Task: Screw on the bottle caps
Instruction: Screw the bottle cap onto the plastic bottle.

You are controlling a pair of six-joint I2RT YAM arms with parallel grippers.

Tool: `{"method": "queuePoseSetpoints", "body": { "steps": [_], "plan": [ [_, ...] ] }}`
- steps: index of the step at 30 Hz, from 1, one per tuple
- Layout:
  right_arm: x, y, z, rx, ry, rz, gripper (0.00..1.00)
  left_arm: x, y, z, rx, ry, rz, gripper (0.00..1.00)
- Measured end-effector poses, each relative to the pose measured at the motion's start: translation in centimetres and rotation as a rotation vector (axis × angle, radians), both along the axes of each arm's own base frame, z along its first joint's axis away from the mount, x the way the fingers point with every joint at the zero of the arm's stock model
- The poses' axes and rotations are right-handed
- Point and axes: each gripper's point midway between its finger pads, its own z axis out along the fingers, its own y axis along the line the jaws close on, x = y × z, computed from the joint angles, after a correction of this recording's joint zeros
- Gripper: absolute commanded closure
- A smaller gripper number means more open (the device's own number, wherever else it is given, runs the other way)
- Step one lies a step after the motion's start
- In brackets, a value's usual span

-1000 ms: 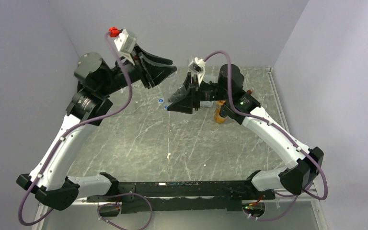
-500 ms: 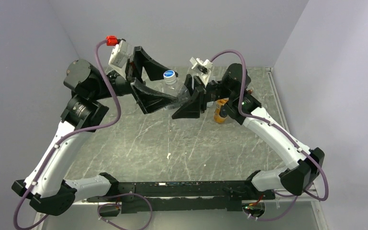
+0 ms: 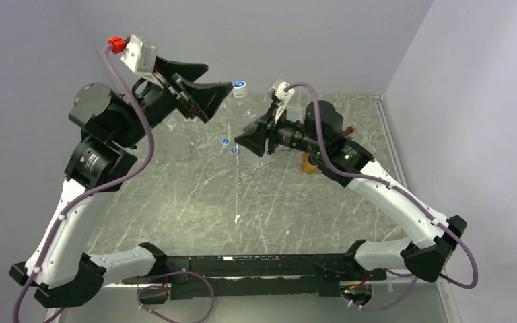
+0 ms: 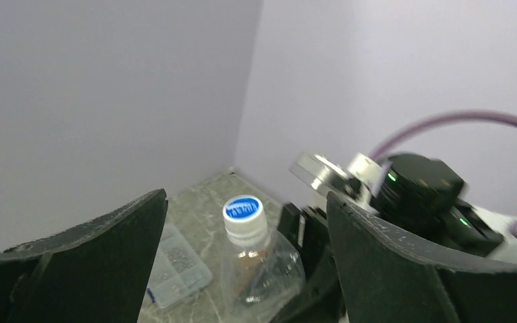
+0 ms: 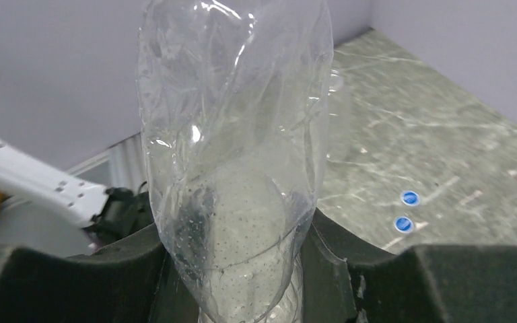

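Observation:
A crumpled clear bottle (image 3: 246,114) stands upright above the table, a blue cap (image 3: 240,86) sitting on its neck. My right gripper (image 3: 256,138) is shut on the bottle's lower body (image 5: 235,141), one finger (image 5: 124,262) on each side. My left gripper (image 3: 219,75) hangs open just left of the cap (image 4: 243,209), its fingers (image 4: 108,249) spread wide and touching nothing. Two loose blue caps (image 3: 226,142) (image 3: 234,150) lie on the table, also seen in the right wrist view (image 5: 410,198) (image 5: 402,224). An orange bottle (image 3: 305,162) stands half hidden behind the right arm.
A flat clear plastic box (image 4: 175,266) lies on the grey marbled table (image 3: 242,202) at the back, right of centre, behind the right gripper. Pale walls enclose the table on three sides.
My left gripper has opened, let go of the cap and drawn back up and to the left. The cap stays on the clear bottle, which the right gripper still holds.

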Motion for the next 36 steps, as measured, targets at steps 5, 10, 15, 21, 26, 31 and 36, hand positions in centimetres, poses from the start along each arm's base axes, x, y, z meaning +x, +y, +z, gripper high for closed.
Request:
{"method": "queuePoseSetpoints", "body": {
  "steps": [5, 10, 15, 21, 26, 31, 36],
  "plan": [
    [1.8, 1.0, -1.6, -0.073, -0.009, -0.172, 1.0, 3.9, 0.1, -1.0, 0.008, 0.075, 0.128, 0.17],
    [3.8, 1.5, -2.4, -0.123, -0.014, -0.289, 1.0, 7.6, -0.6, -4.8, 0.069, 0.186, 0.208, 0.24],
    [4.9, 1.4, -3.3, -0.157, -0.017, -0.356, 1.0, 8.9, -0.9, -6.6, 0.101, 0.235, 0.239, 0.32],
    [5.5, 1.6, -3.2, -0.168, -0.029, -0.384, 1.0, 9.0, -0.8, -6.6, 0.1, 0.237, 0.248, 0.34],
    [5.7, 1.8, -3.1, -0.173, -0.034, -0.392, 1.0, 9.2, -0.9, -7.2, 0.113, 0.255, 0.248, 0.36],
    [5.8, 1.9, -3.2, -0.183, -0.034, -0.393, 1.0, 9.5, -1.1, -7.7, 0.121, 0.267, 0.247, 0.5],
    [5.8, 1.9, -3.7, -0.198, -0.032, -0.391, 1.0, 9.2, -1.6, -7.9, 0.116, 0.28, 0.224, 0.96]
  ]
}}
